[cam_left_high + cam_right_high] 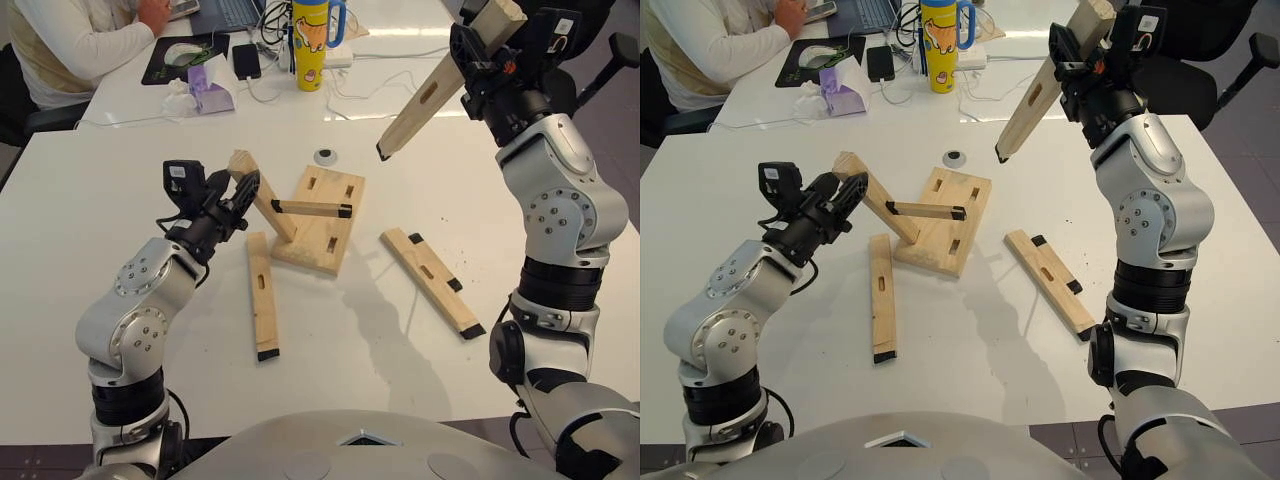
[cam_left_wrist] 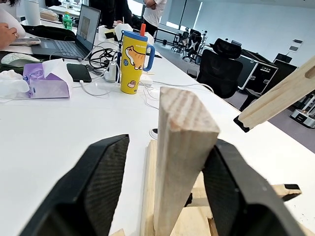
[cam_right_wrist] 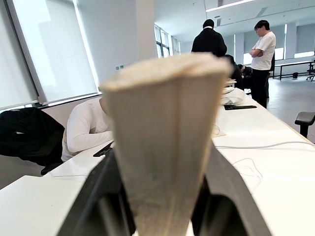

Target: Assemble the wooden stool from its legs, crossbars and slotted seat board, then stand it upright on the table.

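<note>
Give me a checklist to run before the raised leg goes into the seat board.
1. Right hand shut on the raised leg, clear of the table: ok.
2. Left hand gripping the standing leg: not ok, one finger is off the wood.
3. Standing leg upright in the seat board: not ok, it tilts.
4. Crossbar fully seated in the standing leg: cannot tell.
5. Free slots showing on the seat board: ok.
</note>
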Controlling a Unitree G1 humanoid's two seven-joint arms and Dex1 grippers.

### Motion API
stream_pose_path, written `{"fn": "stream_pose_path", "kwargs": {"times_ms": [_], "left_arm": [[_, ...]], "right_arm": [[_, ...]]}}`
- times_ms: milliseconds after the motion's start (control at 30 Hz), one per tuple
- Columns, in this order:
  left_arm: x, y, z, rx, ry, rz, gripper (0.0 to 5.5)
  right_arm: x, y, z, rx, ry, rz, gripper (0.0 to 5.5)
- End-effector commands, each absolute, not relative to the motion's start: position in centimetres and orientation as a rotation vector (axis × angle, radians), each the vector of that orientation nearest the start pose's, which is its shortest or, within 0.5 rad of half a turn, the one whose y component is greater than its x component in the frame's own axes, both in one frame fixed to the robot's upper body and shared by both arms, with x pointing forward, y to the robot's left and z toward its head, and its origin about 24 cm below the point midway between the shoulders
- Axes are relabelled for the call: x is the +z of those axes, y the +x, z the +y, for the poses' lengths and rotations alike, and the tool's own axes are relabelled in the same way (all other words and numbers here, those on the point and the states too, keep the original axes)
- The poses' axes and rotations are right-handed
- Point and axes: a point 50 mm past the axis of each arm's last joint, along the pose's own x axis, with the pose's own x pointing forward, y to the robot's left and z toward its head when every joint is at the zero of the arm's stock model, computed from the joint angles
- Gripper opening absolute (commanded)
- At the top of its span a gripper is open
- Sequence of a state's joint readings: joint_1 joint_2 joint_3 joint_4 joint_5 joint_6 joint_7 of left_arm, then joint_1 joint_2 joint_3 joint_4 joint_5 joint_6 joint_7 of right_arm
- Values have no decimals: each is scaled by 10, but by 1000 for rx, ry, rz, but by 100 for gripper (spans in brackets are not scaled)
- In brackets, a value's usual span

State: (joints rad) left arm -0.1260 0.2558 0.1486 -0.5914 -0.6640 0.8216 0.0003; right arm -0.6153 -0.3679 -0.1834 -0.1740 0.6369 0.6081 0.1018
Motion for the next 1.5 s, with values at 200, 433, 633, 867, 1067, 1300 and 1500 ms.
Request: {"fn": "stream_pose_path", "kwargs": {"times_ms": [200,433,633,867,1067,1300,1500], "left_arm": [[146,261,155,-257,-295,64,112],[142,281,156,-141,-286,31,107],[140,291,155,-21,-223,-19,106],[127,293,128,2,-181,-12,105],[132,295,114,-19,-227,-11,105],[143,298,102,-53,-255,-16,105],[142,299,101,-40,-238,-10,105]], "right_arm": [[228,319,-174,338,202,-242,102],[230,321,-170,344,211,-259,102],[232,321,-167,354,268,-251,102],[194,323,-163,207,624,-50,102],[162,322,-142,160,653,105,102],[151,325,-139,98,581,137,102],[179,320,-112,257,310,-20,102]]}}
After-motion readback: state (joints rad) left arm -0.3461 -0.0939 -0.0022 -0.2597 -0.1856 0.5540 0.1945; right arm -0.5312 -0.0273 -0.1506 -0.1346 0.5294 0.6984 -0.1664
